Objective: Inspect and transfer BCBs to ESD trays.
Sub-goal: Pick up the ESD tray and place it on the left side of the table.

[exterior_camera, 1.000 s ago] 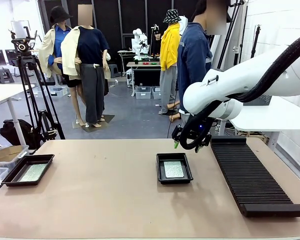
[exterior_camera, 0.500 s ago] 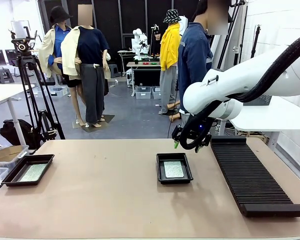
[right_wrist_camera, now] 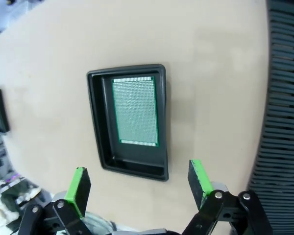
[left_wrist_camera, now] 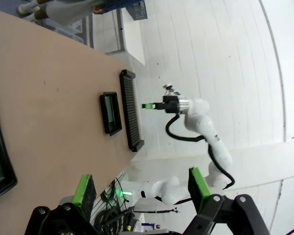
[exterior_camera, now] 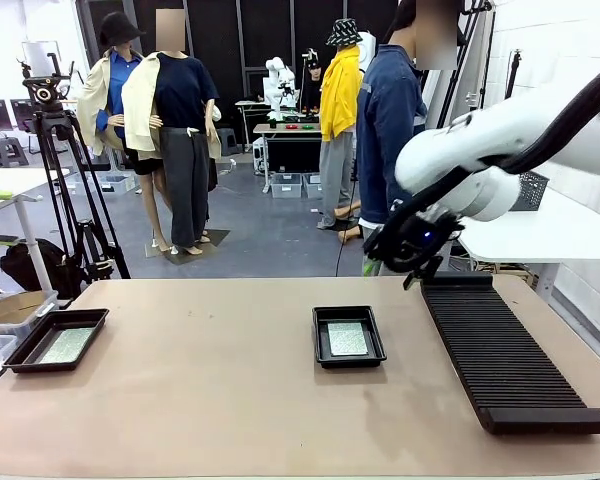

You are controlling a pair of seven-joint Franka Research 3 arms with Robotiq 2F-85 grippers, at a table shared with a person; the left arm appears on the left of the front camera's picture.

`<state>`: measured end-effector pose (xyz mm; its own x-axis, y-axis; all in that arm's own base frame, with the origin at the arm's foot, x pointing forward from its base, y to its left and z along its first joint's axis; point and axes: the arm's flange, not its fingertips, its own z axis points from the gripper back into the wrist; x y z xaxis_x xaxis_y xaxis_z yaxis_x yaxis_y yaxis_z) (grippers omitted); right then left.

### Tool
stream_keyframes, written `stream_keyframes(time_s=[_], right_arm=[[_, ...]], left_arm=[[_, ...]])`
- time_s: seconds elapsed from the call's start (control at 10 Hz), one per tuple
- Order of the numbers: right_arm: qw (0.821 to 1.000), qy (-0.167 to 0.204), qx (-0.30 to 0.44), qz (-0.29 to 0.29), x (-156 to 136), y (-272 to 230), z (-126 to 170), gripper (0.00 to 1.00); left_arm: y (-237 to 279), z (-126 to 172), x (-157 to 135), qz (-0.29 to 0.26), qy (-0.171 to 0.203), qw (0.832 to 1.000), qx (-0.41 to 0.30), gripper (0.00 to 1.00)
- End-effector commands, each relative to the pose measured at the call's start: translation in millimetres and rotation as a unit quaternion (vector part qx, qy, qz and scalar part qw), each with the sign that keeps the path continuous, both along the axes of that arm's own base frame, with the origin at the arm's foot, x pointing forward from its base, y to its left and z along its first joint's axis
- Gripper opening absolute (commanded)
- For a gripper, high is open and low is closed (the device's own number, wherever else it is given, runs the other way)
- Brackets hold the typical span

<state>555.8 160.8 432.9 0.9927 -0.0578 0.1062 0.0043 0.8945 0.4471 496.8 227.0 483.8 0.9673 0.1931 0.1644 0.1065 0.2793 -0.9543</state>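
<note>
your right gripper [exterior_camera: 392, 262] hangs above the far right part of the table [exterior_camera: 210, 390], between the middle tray [exterior_camera: 348, 336] and the ribbed rack [exterior_camera: 503, 350], with its green pads spread wide and nothing between them. the right wrist view looks straight down on that tray, where one green board [right_wrist_camera: 135, 110] lies flat on the floor, closer to the far wall than the near one. the second tray [exterior_camera: 57, 339] sits at the left edge, toward the far corner, and also holds a board [exterior_camera: 65, 345]. your left gripper [left_wrist_camera: 139, 187] is likewise spread and empty, high above the left side.

both trays look filled, so the step in hand reads as drawing back from the placed board. check that it rests flat rather than propped on the tray wall. if you must touch it, come down along its long edges and keep the pads off the speckled face.

no brand, label or readable writing shows on the trays, the boards or the rack.
</note>
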Motion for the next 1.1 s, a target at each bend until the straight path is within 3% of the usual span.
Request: stream_keyframes(time_s=[0.0,0.5,1.0], right_arm=[[0.999,0.005,0.042,-0.006,-11,-40,6,1.0],[0.981,0.066,0.183,0.0,7,-138,28,1.0],[0.957,0.056,0.285,0.015,2,-204,21,1.0]], left_arm=[[-41,-7,-10,0.004,0.009,0.999,0.044,1.0],[-123,-6,-4,0.015,0.027,0.995,0.1,1.0],[-215,-4,10,0.017,0.048,0.983,0.178,1.0]])
